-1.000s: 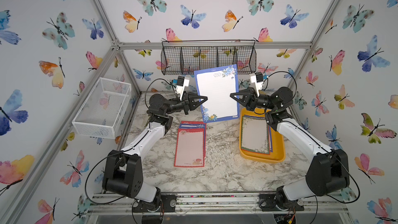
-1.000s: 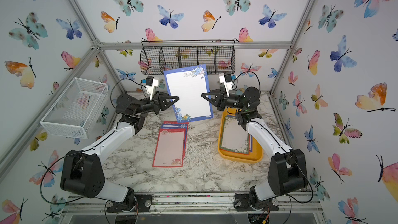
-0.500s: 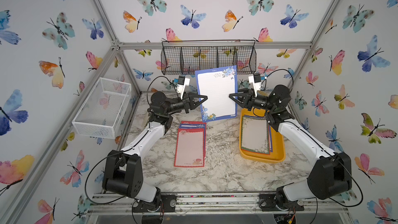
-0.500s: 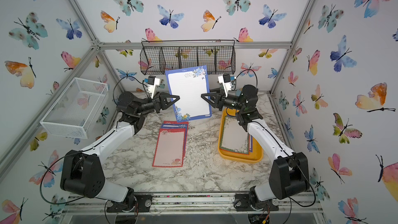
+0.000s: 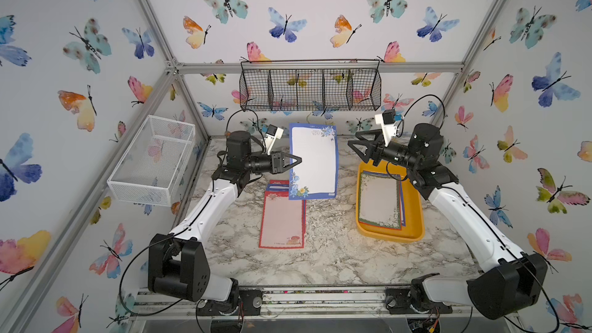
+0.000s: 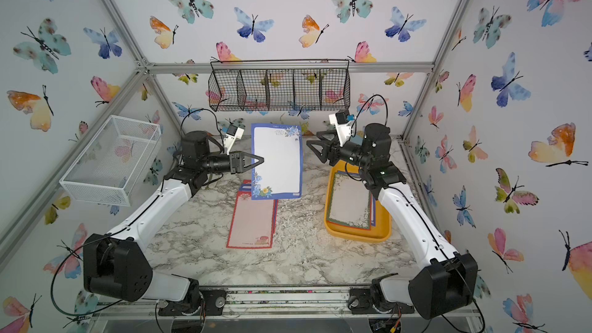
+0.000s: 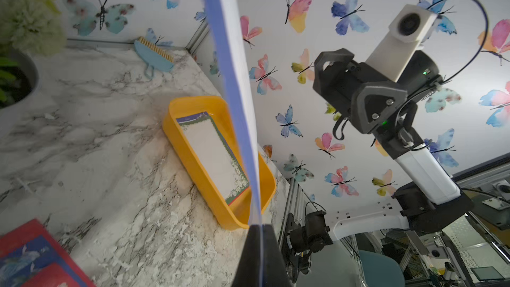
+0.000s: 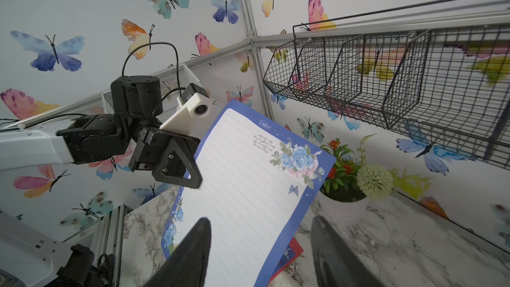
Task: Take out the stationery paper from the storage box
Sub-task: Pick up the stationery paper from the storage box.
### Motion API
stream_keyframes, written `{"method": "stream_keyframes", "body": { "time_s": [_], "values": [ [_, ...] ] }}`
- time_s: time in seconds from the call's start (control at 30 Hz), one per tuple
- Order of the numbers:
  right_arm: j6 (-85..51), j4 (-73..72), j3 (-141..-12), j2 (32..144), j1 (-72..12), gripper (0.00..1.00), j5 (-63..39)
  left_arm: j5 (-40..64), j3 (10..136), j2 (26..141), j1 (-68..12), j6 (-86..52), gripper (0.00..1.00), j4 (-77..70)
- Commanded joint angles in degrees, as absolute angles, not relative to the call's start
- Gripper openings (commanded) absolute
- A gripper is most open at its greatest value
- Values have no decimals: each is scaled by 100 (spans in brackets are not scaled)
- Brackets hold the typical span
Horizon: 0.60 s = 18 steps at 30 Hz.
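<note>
Subject: one rectangular blue-bordered letter sheet (image 5: 315, 161), white lined centre, blue roses printed at one corner of the far end and a smaller floral spray at the opposite near corner.

Position: it is held in the air above the marble tabletop (image 5: 330, 251), between the two arms. Its near end overlaps, in a top view, the pile of red-bordered sheets (image 5: 282, 219) lying flat on the table.

Orientation: the long axis runs front to back. The rose end points toward the back wall and appears the higher end. The printed face is turned upward.

Left gripper (image 5: 296, 161): jaws pressed together on the middle of the sheet's left long edge.

Right gripper (image 5: 355, 142): jaws standing apart, holding nothing, near the sheet's right long edge with a clear gap.

Shallow yellow-orange plastic storage box (image 5: 414, 206): on the table beneath the right arm, containing a stack of sheets (image 5: 379, 201), a green-bordered one uppermost.
</note>
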<state>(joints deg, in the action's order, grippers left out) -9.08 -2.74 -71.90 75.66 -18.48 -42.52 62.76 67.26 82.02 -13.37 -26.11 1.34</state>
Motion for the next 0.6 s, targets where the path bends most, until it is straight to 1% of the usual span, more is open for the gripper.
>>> {"method": "stream_keyframes", "body": {
  "time_s": [0.0, 0.23, 0.37, 0.43, 0.57],
  "values": [
    [-498, 63, -7163, 7393, -1872, 63, -4043, 6154, 6584, 7932, -1310, -1903, 0, 1507],
    [-422, 209, -6974, 7446, -1872, 64, -4106, 5876, 5933, 7502, -1310, -1688, 0, 2133],
    [-463, 207, -6893, 7488, -1876, 63, -4262, 5725, 5828, 7646, -1270, -1388, 0, 2920],
    [-499, 168, -6843, 7504, -1872, 63, -4443, 5730, 5798, 7777, -1257, -1264, 0, 3243],
    [-584, 0, -6759, 7509, -1872, 63, -4975, 5627, 5636, 7832, -1257, -1298, 0, 3349]
  ]
}}
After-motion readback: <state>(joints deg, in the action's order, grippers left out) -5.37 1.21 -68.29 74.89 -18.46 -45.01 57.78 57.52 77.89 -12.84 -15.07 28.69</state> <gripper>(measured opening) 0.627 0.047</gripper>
